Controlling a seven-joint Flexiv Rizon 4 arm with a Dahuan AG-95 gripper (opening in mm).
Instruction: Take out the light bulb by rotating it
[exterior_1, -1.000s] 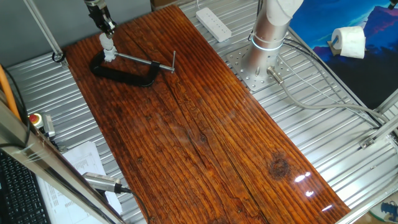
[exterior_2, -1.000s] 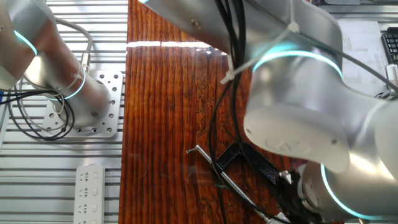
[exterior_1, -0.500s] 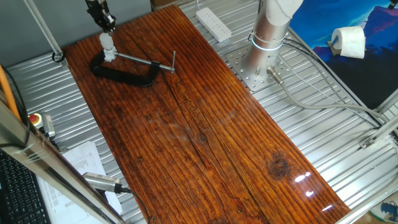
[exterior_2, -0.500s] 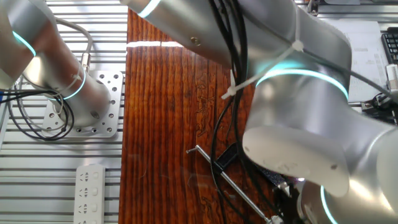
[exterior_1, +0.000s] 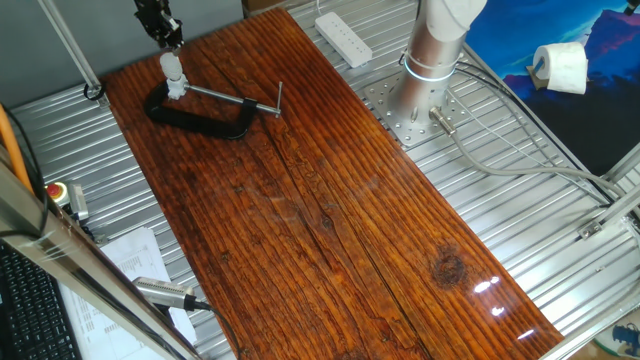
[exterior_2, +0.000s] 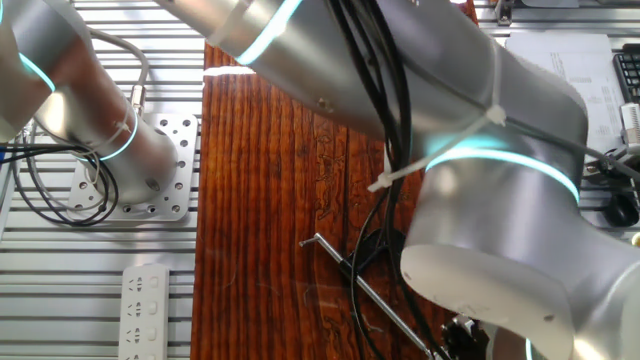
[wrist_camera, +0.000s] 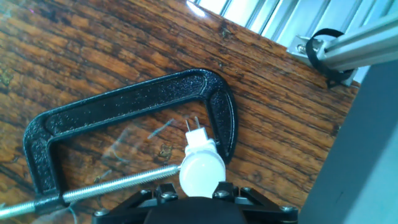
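Observation:
The light bulb (exterior_1: 172, 68) is small and white and stands upright on a white holder at the left end of the black C-clamp (exterior_1: 200, 117), near the far left of the wooden table (exterior_1: 330, 220). My gripper (exterior_1: 172, 38) hangs just above the bulb with a small gap and nothing in it. In the hand view the bulb (wrist_camera: 202, 173) shows straight below, between my spread fingers (wrist_camera: 155, 194), with the clamp (wrist_camera: 124, 99) and its steel screw bar (wrist_camera: 118, 182) around it. In the other fixed view my arm hides the bulb; only the screw bar (exterior_2: 358, 285) shows.
A white power strip (exterior_1: 343, 38) and the arm's base (exterior_1: 430, 75) stand at the far right of the table. A paper roll (exterior_1: 560, 68) lies further right. A red button (exterior_1: 57, 190) and papers sit at the left. A black hook on a rail (wrist_camera: 326, 53) is by the table corner.
My gripper has moved slightly sideways above the bulb's top. The bulb and clamp have not moved. The arm covers more of the other fixed view.

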